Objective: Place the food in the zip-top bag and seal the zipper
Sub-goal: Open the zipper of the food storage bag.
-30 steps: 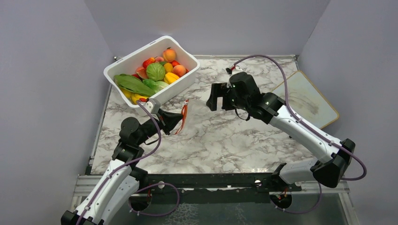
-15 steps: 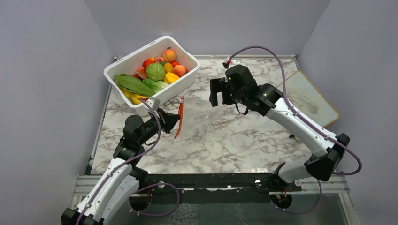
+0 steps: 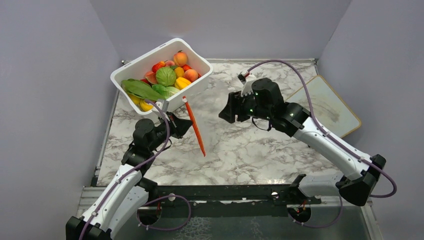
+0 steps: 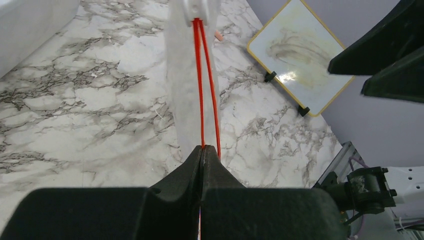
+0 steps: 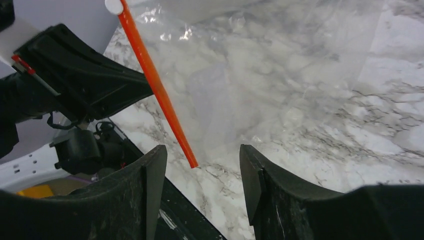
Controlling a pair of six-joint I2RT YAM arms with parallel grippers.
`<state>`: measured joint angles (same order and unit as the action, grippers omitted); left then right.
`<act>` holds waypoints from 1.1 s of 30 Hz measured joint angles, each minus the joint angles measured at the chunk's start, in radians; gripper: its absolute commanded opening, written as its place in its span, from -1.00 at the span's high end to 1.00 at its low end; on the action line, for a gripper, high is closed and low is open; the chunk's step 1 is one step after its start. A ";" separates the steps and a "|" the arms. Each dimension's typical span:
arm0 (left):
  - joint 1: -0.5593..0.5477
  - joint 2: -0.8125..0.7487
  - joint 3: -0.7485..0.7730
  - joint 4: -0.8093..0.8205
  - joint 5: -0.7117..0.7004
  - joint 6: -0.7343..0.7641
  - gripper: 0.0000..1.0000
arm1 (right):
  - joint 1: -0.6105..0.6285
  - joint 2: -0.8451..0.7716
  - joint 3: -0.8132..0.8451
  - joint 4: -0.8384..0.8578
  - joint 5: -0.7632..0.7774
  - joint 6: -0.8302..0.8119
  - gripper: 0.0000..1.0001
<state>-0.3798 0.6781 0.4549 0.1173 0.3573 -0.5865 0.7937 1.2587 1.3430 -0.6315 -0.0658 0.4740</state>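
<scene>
While our left gripper (image 4: 202, 148) pinches the zipper (image 3: 194, 126) just beside the white tub (image 3: 150, 54), the clear film of the zip-top bag (image 5: 260, 75) barely shows from above. Our right gripper (image 5: 200, 150) gapes wide, farther from the tub; the food (image 3: 165, 76) lies inside it.

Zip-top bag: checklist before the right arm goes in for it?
1. Grip: left gripper shut on the zipper, ok.
2. Jaws: right gripper open, facing the zip-top bag, ok.
3. Aim: zipper's free end sits centred ahead of the right gripper in the right wrist view, ok.
4. Bag mouth open wide enough: cannot tell.
5. Loading: not ok; the food sits in the white tub.
</scene>
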 measured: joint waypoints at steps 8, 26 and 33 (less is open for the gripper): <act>0.000 0.001 0.009 0.003 -0.003 -0.059 1.00 | 0.114 0.108 -0.118 0.188 -0.051 0.004 -0.05; 0.000 0.004 0.009 0.005 -0.004 -0.124 1.00 | 0.261 0.276 -0.121 0.330 0.133 -0.004 0.22; 0.000 0.004 0.009 0.004 -0.010 -0.119 1.00 | 0.261 0.272 -0.121 0.318 0.224 0.013 0.47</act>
<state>-0.3801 0.6819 0.4637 0.1215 0.3473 -0.7059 1.0546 1.5311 1.2221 -0.3134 0.1581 0.4870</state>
